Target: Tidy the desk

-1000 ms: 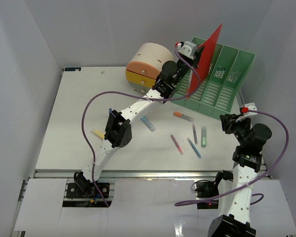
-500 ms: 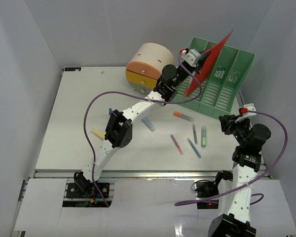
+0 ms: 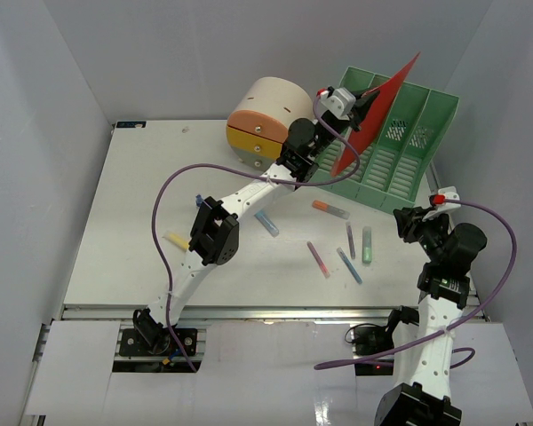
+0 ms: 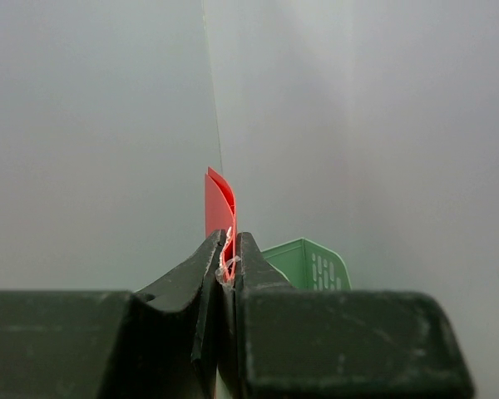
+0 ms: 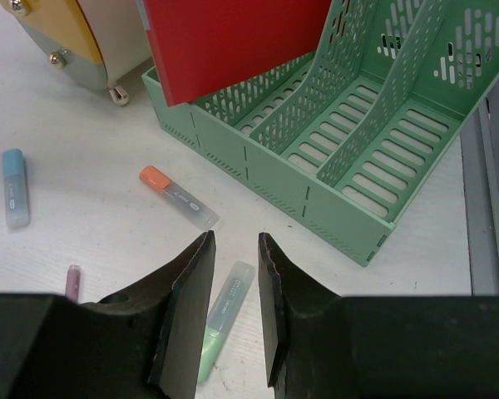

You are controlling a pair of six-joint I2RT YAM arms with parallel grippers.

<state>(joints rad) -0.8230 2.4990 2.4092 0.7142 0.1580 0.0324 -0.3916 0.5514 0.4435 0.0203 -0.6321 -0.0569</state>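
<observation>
My left gripper [image 3: 360,105] is shut on an edge of a red folder [image 3: 379,106], holding it tilted over the left slots of the green file rack [image 3: 400,155]. In the left wrist view the fingers pinch the red folder [image 4: 219,212] edge-on at the left gripper [image 4: 228,241], with the rack [image 4: 308,264] behind. My right gripper [image 5: 235,241] stands open, nothing between its fingers, above a green marker [image 5: 224,320] on the white desk [image 3: 124,222]. Several markers lie loose: orange [image 3: 330,209], pink [image 3: 318,259], blue [image 3: 266,222].
A cream round drawer unit [image 3: 266,120] stands left of the rack at the back. A yellow marker [image 3: 176,240] lies beside the left arm's elbow. White walls enclose the desk on three sides; a metal rail [image 3: 249,311] runs along the front edge.
The left gripper has turned the red folder, so its top corner now leans further right over the rack. The right arm has barely moved.
</observation>
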